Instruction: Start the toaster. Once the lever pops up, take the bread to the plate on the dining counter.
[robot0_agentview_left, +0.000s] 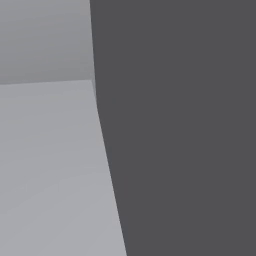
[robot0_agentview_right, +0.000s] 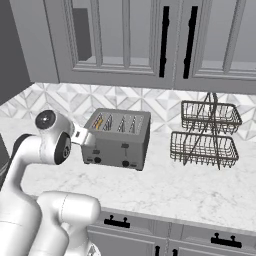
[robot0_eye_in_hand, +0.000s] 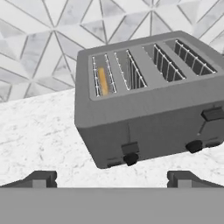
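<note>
The arm is made of thick, rounded white segments with a smooth, glossy shell. Where the segments meet, the joints show as dark grey to black rings. One round joint cap near the wrist has a black disc with a pale centre set in a white housing. The pincer has two small dark grey fingertips, blocky and squared, with slightly lighter faces.

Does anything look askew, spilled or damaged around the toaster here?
Nothing stands out. The toaster sits flat on the marble counter, bread down in its far-left slot, and the wire basket rack stands upright.
</note>
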